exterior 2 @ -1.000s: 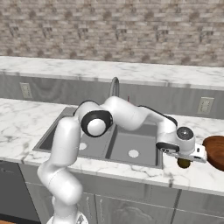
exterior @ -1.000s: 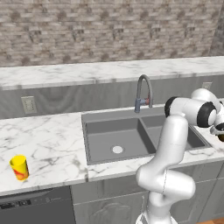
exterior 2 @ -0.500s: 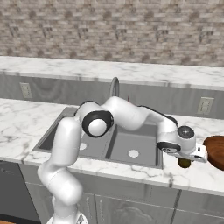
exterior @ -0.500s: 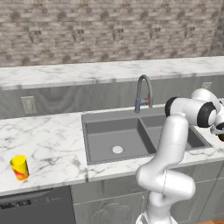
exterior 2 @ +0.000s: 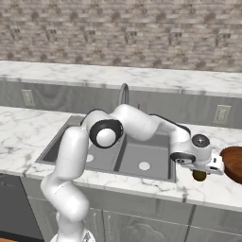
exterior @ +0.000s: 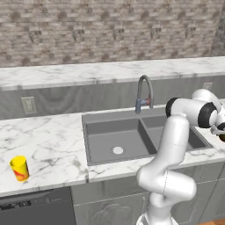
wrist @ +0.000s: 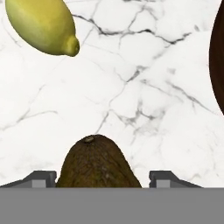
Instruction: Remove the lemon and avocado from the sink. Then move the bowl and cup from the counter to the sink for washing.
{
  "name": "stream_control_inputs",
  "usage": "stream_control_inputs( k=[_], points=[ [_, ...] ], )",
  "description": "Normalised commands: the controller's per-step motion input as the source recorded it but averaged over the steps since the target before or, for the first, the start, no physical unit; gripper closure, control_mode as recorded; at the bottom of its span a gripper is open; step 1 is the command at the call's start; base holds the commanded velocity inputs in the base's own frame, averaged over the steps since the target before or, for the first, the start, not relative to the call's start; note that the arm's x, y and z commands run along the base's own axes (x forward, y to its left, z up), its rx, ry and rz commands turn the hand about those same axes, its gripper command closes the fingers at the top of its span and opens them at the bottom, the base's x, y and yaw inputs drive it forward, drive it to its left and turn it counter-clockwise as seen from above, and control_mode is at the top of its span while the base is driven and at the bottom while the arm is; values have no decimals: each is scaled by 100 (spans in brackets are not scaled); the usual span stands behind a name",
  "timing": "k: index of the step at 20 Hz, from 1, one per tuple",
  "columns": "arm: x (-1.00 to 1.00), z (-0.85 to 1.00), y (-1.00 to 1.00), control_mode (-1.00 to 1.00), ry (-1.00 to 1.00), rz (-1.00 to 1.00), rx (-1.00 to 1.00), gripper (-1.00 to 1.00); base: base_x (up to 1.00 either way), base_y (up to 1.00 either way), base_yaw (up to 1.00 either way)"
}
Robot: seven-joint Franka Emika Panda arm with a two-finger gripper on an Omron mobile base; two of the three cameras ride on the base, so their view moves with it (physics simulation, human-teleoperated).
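Marble table (exterior 2: 142,182) right of the sink (exterior 2: 142,153): gripper (exterior 2: 201,172) low over it, jaws spread, avocado (wrist: 98,162) between the fingertips with gaps either side. Hand view adds the lemon (wrist: 41,24) lying well beyond. Bowl (exterior 2: 232,163) beside gripper in right base view. Cup (exterior: 19,168) far left in left base view.

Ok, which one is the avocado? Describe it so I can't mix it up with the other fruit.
Start at the sink and go to the marble counter on its right. There, under the tool and beside the brown bowl, sits the avocado. It is dark brownish green and rounded, unlike the yellow-green lemon with its pointed tip lying nearby.
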Motion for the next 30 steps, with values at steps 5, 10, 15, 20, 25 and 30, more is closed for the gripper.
stream_control_inputs(
  k=[5, 10, 15, 20, 25, 30],
  points=[
    [0, -5, 0, -100, 0, 0, 0, -100, 0, 0, 0],
    [-4, 0, -1, -100, 1, 0, 0, -100, 0, 0, 0],
    [-11, 9, 0, -100, 2, 0, 0, -100, 0, 0, 0],
    [-13, 18, 1, -100, 0, 0, 0, -100, 0, 0, 0],
    [-11, 20, 4, -100, 0, 0, 0, -100, 0, 0, 0],
    [-9, 23, 8, -100, 3, 0, 0, -100, 0, 0, 0]
  ],
)
